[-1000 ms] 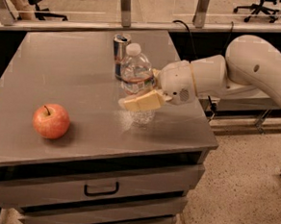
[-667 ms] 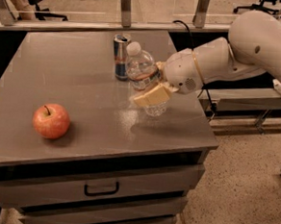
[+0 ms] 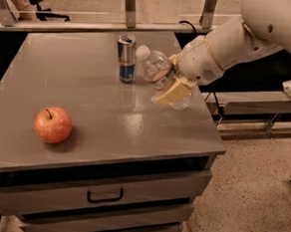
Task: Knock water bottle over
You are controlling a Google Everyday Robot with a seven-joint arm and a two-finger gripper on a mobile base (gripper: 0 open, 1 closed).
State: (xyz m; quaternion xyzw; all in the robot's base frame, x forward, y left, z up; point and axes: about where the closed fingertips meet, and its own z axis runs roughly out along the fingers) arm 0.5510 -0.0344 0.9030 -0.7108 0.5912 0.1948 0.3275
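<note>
Caught the small clear ribbed plastic water bottle [image 3: 156, 69] mid-tip at the grey tabletop's [image 3: 87, 89] right side, white cap leaning toward the blue-and-silver drink can [image 3: 125, 59], tan gripper [image 3: 173, 92] against its lower body, holding it; probably needed one further turn of the wrist to lay it flat.

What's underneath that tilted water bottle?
Grey tabletop shows under the water bottle, which leans toward the can. The gripper covers part of its lower body, and whether its base touches the tabletop is hard to tell.
</note>
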